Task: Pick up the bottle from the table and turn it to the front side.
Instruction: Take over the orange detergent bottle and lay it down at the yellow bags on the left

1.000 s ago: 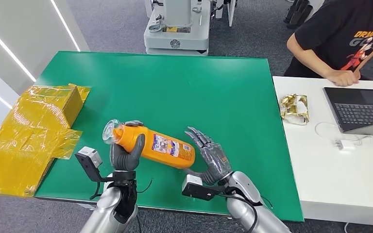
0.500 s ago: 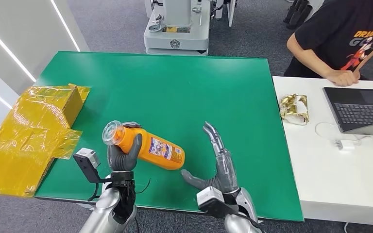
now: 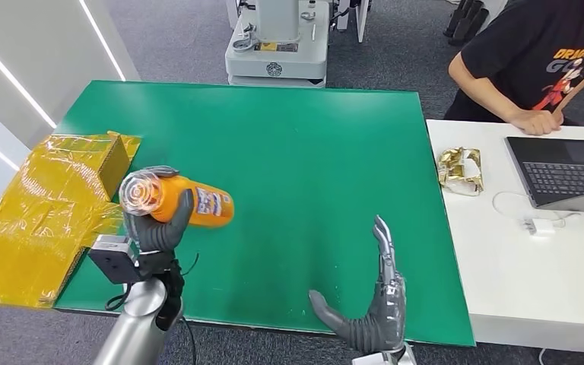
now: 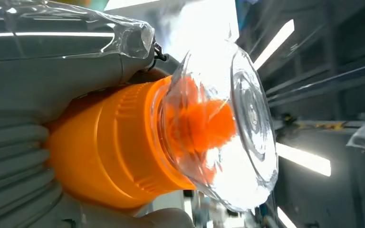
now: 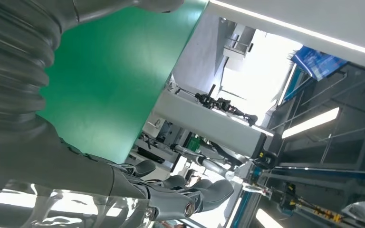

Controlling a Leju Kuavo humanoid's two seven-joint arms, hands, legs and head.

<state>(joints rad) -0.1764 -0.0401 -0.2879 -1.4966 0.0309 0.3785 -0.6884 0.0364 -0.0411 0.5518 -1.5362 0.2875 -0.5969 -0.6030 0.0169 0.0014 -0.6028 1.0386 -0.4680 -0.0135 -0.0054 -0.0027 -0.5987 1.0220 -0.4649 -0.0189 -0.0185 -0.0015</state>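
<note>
An orange bottle [image 3: 190, 204] with a clear cap [image 3: 141, 191] and a printed label is off the green table [image 3: 304, 144], tilted with its cap raised towards me. My left hand [image 3: 156, 228] grips it around the neck end, near the table's front left. The left wrist view shows the clear cap [image 4: 228, 128] and the orange neck [image 4: 119, 147] close up in that hand's grasp. My right hand [image 3: 372, 308] hangs over the table's front edge, fingers spread and pointing up, holding nothing. Its dark fingers [image 5: 180, 190] appear in the right wrist view.
A crinkled yellow plastic-wrapped box [image 3: 46, 205] lies at the table's left edge, close to the bottle. To the right stands a white desk [image 3: 525, 281] with a laptop [image 3: 570, 171], a gold wrapper [image 3: 462, 169] and a seated person [image 3: 540, 61]. A grey machine base [image 3: 277, 46] sits behind the table.
My left hand has lifted the bottle and swung it left, cap now facing me. My right hand drew back to the front edge.
</note>
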